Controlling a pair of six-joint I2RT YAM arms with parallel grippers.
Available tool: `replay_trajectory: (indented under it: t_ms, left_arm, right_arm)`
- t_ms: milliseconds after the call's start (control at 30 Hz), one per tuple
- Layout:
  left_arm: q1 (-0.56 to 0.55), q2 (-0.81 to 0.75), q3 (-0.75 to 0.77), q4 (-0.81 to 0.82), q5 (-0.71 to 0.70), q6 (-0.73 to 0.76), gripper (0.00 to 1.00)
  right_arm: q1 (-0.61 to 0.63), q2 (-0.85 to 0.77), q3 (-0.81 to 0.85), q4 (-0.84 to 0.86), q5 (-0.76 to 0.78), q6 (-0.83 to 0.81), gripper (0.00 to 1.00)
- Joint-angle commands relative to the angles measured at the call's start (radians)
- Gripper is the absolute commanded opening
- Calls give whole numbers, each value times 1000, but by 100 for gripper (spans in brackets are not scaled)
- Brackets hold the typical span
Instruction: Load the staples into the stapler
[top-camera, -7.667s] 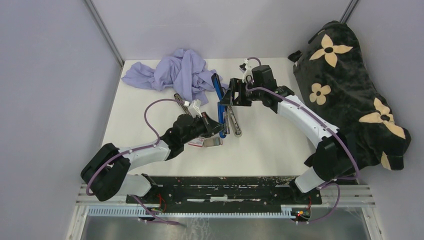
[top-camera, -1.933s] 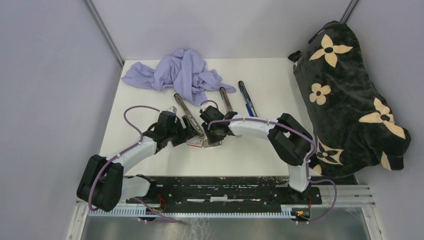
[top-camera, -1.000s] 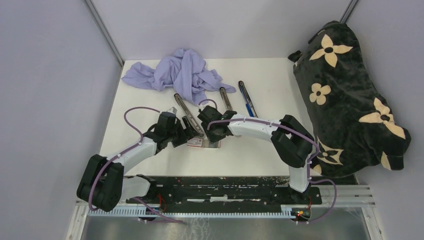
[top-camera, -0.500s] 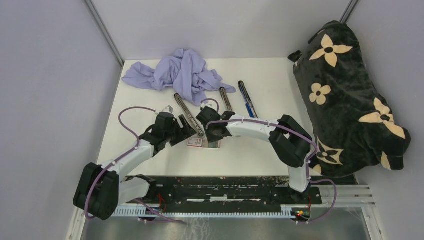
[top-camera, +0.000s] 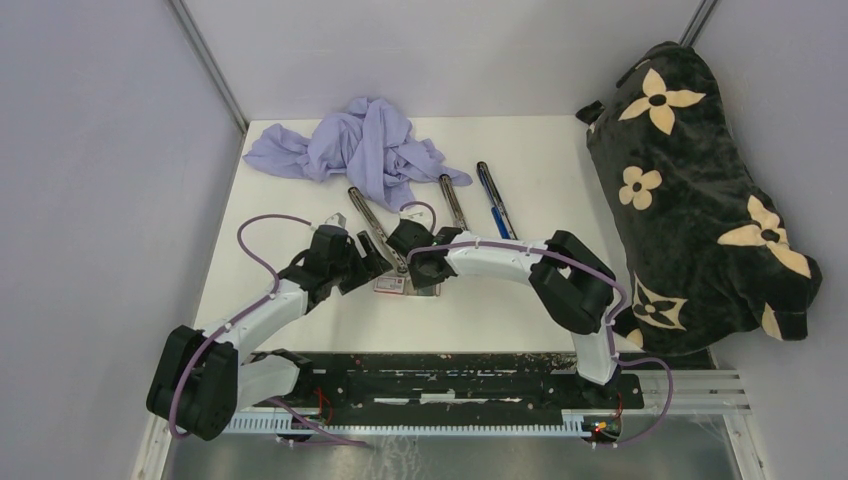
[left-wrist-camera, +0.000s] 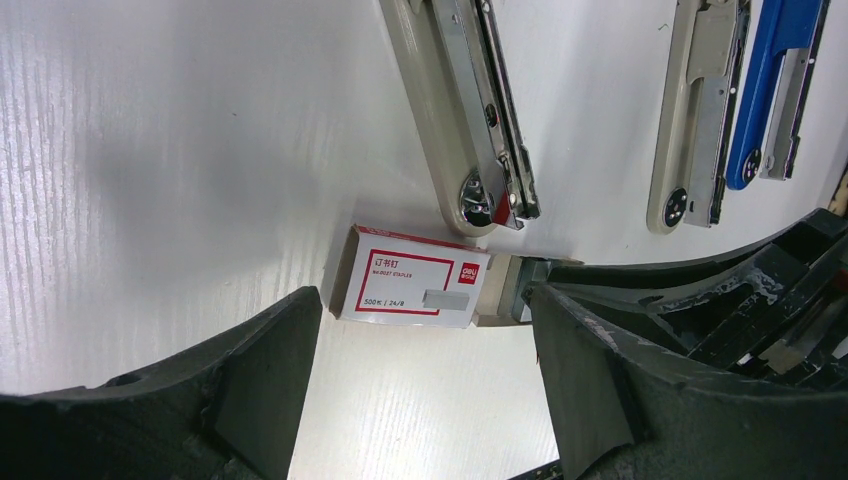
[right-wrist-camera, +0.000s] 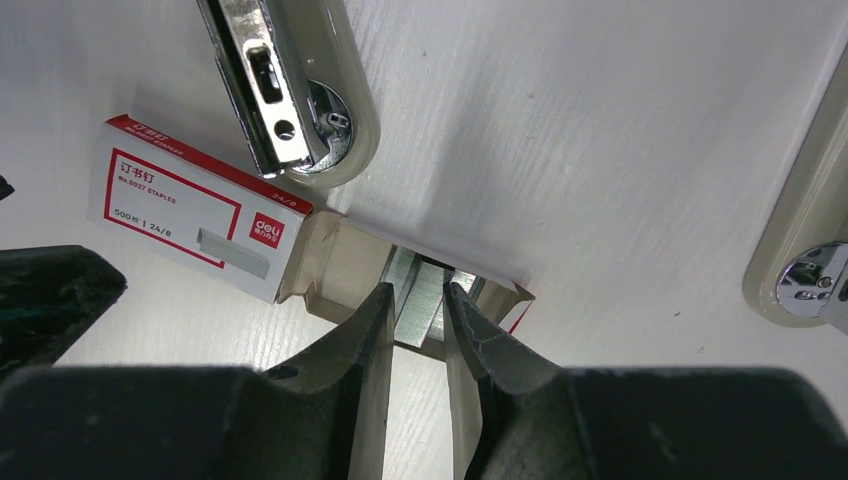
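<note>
- Top view: nothing loaded yet. The box (top-camera: 392, 284) lies on the table (top-camera: 490, 305) at the near end of the stapler (top-camera: 375, 225), which lies opened flat. The left gripper (top-camera: 368, 262) and right gripper (top-camera: 422, 272) are both at the box. A second stapler (top-camera: 452, 200), blue stapler (top-camera: 495, 197) and cloth (top-camera: 350, 145) lie behind; the bag (top-camera: 700, 190) is well apart.
- Left wrist: left gripper (left-wrist-camera: 420, 308) wide open and empty, with the box (left-wrist-camera: 412, 288) in line between its fingers. Height above it unclear. The stapler (left-wrist-camera: 470, 120) touches the box's far edge, so the space is crowded.
- Right wrist: right gripper (right-wrist-camera: 417, 298) narrowed to strip width, not yet closed on the staples (right-wrist-camera: 424, 306). They are still seated in the tray (right-wrist-camera: 340, 262), which is slid out of the box (right-wrist-camera: 190, 205). Judged remaining: grip, lift, seat in the stapler (right-wrist-camera: 290, 80), close.
</note>
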Motion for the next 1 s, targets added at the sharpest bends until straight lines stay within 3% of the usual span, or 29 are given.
replay_trajectory:
  t_ms: [0, 967]
  left_arm:
    - [5, -10, 15, 10, -18, -12, 84]
    - [6, 5, 5, 32, 7, -24, 83]
  right_arm:
    - [9, 17, 50, -23, 54, 21, 30]
    - [14, 53, 55, -59, 74, 51, 28]
